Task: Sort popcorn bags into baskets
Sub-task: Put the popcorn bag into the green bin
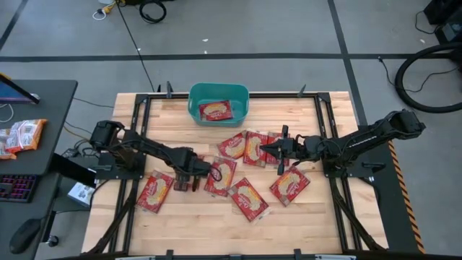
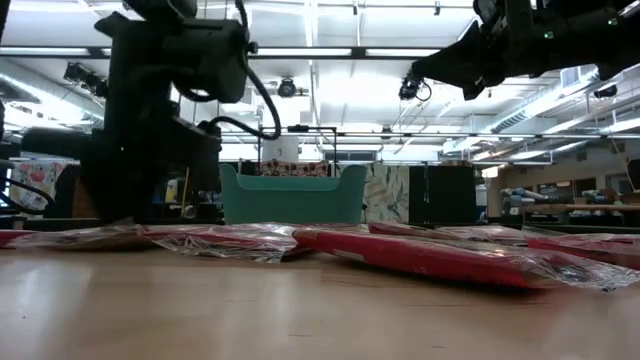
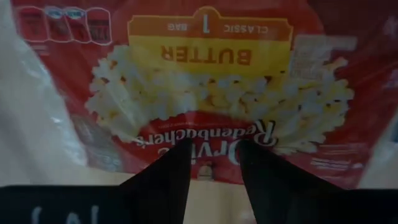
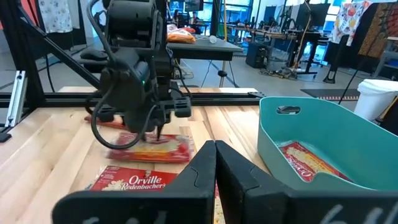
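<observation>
Several red popcorn bags (image 1: 249,198) lie flat on the wooden table, some overlapping. One more bag (image 1: 216,110) lies in the teal basket (image 1: 195,97) at the far edge. My left gripper (image 1: 189,177) is low at the left of the pile, and it is open (image 3: 214,165). Its fingers point down over one long edge of a bag (image 3: 211,93). My right gripper (image 1: 278,155) is shut (image 4: 216,146). It hangs above the bags on the right, well off the table in the low view (image 2: 412,88), and it touches nothing. My left gripper comes from above, pointing down, with its open fingers (image 3: 168,174) on either side of the middle of the bag's long edge. The bag lies flat on the table. I cannot tell whether the fingers touch it.
The near edge of the table (image 1: 216,231) is bare wood. Black frame rails (image 1: 137,144) run along both sides. A dark desk on the left carries orange-and-white packets (image 1: 22,136), a keyboard (image 1: 18,188) and a mouse (image 1: 25,235).
</observation>
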You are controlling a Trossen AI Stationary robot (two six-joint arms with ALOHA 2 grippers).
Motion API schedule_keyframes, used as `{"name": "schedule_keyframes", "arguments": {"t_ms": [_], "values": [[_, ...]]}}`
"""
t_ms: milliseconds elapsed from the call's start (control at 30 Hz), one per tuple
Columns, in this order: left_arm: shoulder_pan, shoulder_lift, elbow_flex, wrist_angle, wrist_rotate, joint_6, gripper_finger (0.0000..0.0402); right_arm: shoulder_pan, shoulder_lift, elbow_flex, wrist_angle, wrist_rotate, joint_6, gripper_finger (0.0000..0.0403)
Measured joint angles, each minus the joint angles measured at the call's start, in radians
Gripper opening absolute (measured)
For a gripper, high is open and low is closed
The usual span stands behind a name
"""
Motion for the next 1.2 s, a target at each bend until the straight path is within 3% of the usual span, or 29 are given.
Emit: {"name": "schedule_keyframes", "arguments": {"t_ms": [300, 433, 567, 667, 833, 1200], "values": [[0.037, 0.006, -0.022, -0.004, -0.381, 0.324, 0.0143, 0.0, 0.0, 0.0, 0.001, -0.001, 0.0, 0.0013], [0.027, 0.002, -0.002, -0.002, -0.439, 0.409, 0.0143, 0.0, 0.0, 0.0, 0.001, -0.001, 0.0, 0.0013], [0.062, 0.001, 0.059, 0.008, -0.274, 0.264, 0.0143, 0.0, 0.0, 0.0, 0.0, -0.001, 0.0, 0.0013], [0.104, 0.001, 0.095, 0.052, -0.18, 0.069, 0.0143, 0.0, 0.0, 0.0, 0.0, -0.001, 0.0, 0.0013], [0.144, 0.004, 0.109, 0.129, -0.15, -0.304, 0.0148, 0.0, 0.0, 0.0, 0.0, -0.001, 0.0, 0.0013], [0.1, 0.061, 0.11, 0.143, -0.197, -0.533, 0.0241, 0.0, 0.0, 0.0, -0.001, -0.001, 0.0, 0.0013]]}}
